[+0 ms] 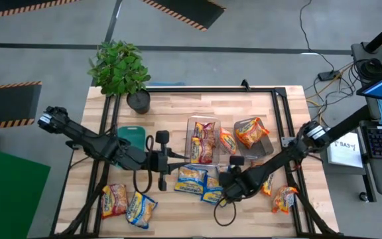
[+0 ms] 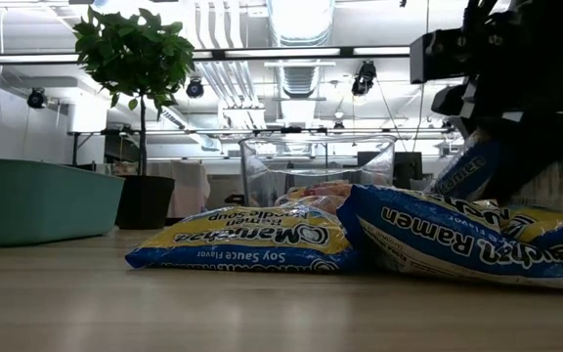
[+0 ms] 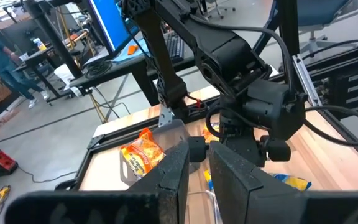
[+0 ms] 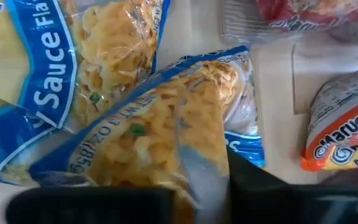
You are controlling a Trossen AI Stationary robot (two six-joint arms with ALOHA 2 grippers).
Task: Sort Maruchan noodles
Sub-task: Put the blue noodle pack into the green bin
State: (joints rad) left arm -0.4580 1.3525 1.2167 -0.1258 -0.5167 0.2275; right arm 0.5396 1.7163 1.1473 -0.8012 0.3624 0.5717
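The table (image 1: pixel 178 219) carries a teal bin (image 1: pixel 131 135), a potted plant (image 1: pixel 120 72), a clear bin (image 1: pixel 203 139) holding maroon packets (image 1: pixel 203 143), and a grey bin (image 1: pixel 254 136) with an orange packet (image 1: pixel 251 131). Blue packets (image 1: pixel 197 180) lie at mid-table, more noodles (image 1: pixel 128 204) sit near the front left, and orange ones (image 1: pixel 284 198) front right. The right gripper (image 1: pixel 229 189) presses down on a blue packet (image 4: pixel 166 124); its jaws are nearly shut. The left gripper (image 3: pixel 194 177) hovers near the clear bin, jaws slightly apart.
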